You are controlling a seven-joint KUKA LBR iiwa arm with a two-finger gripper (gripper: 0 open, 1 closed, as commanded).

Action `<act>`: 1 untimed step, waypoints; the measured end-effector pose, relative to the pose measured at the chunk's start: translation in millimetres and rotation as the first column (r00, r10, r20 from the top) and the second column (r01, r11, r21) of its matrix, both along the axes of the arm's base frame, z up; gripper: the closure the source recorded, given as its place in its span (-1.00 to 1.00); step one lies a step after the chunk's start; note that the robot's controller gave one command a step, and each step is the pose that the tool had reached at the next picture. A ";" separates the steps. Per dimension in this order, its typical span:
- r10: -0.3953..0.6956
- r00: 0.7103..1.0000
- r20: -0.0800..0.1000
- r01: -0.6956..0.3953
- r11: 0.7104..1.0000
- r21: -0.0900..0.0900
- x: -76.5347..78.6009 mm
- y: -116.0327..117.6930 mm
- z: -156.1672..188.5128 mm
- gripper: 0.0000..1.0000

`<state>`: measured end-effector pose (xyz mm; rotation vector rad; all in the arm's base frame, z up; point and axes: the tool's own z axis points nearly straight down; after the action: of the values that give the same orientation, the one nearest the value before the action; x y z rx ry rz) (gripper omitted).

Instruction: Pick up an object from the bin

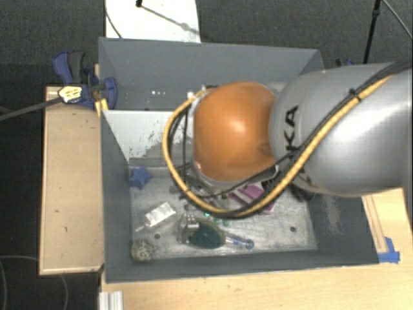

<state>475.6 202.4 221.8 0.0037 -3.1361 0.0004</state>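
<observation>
Below the orange wrist cover, my gripper (190, 225) reaches down to the bin floor near the front middle. It stands right at the left edge of a dark green rounded thing (207, 239), which has a clear blue stick (239, 242) lying off its right side. A white crumpled wrapper-like piece (158, 214) lies just left of the gripper. I cannot make out whether anything is gripped.
A small blue block (138, 177) sits by the left wall. In the front left corner rests a speckled grey ball (142, 250). A pink and purple thing (249, 192) peeks out under the arm, which covers the bin's middle and right.
</observation>
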 end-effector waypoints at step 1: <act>0.198 0.980 0.001 -0.198 0.980 0.000 35.3 -8.8 -137.8 -1.00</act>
<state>511.0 193.5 84.0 0.3154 -3.1216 0.0018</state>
